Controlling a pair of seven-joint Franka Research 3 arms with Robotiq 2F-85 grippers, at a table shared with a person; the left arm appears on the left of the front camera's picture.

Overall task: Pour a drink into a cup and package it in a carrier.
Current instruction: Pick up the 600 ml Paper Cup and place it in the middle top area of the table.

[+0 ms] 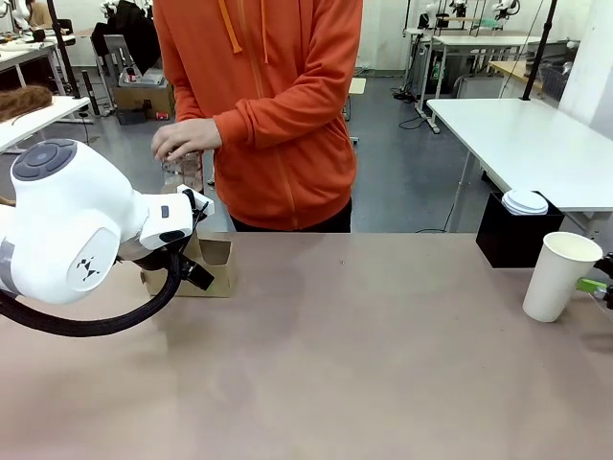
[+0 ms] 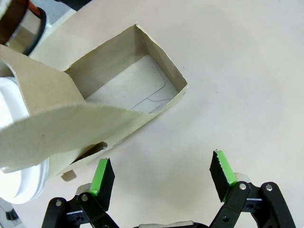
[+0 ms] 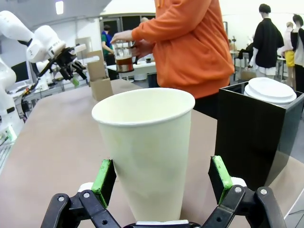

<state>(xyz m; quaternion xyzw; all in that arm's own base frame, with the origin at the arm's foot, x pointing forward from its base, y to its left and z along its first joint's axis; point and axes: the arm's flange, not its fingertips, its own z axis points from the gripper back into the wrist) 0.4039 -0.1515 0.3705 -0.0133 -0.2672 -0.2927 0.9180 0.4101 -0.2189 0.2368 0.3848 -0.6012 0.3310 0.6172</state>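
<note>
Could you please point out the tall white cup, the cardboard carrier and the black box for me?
cup (image 3: pixel 142 156), right wrist view, on its front wall.
carrier (image 2: pixel 102 71), left wrist view, on the inner wall of its empty slot.
black box (image 1: pixel 508 241), front view, on its front wall.

Grey floor (image 1: pixel 402 182), white tables (image 1: pixel 527 144) behind.

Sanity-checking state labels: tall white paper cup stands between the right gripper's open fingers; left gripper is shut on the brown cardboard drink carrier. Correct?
No. The left gripper is open, jaws apart with nothing between them, just short of the brown cardboard drink carrier; the left wrist view shows it. The tall white paper cup does stand between the right gripper's open jaws.
</note>
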